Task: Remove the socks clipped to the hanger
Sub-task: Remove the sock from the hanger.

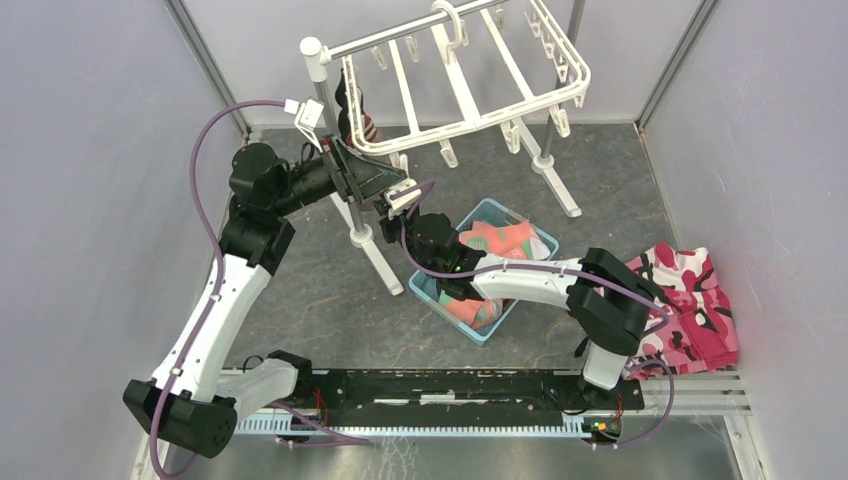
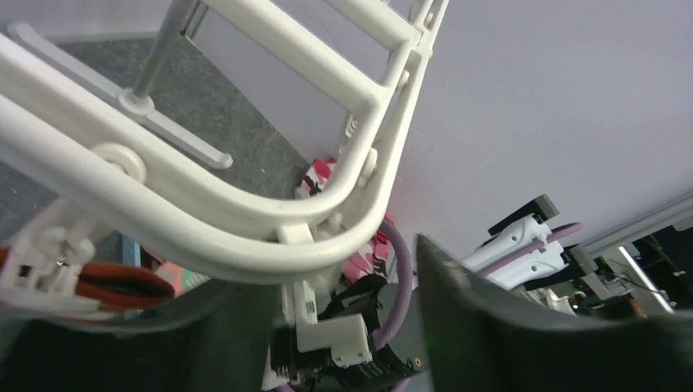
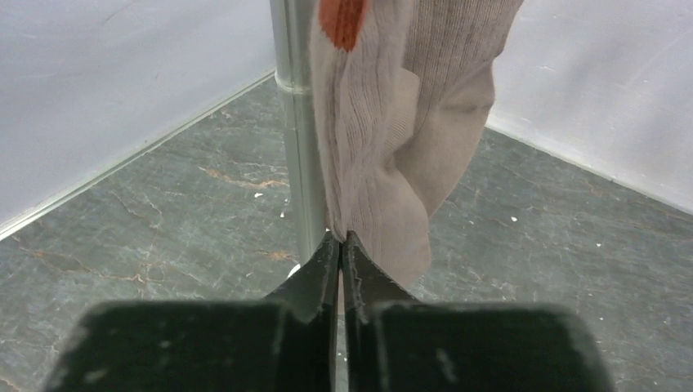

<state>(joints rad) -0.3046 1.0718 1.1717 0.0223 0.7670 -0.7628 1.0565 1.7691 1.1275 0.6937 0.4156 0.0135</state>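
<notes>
The white hanger [image 1: 470,95] hangs from the stand's top bar. One sock [image 1: 364,127], dark with a red-white band, hangs clipped at its near-left corner. My left gripper [image 1: 385,180] is open, its jaws wide on either side of that corner of the hanger [image 2: 270,220]. A white clip [image 2: 41,265] there holds red-brown sock cloth [image 2: 114,282]. My right gripper [image 1: 395,207] is just below. In the right wrist view it [image 3: 342,242] is shut on the bottom edge of a hanging grey-brown sock [image 3: 400,139] with an orange patch.
The grey metal pole stand [image 1: 335,150] with white feet stands right behind the sock, and its pole [image 3: 296,122] shows in the right wrist view. A light blue basket [image 1: 437,293] holding several socks sits under my right arm. A pink camouflage cloth heap [image 1: 695,300] lies at the right.
</notes>
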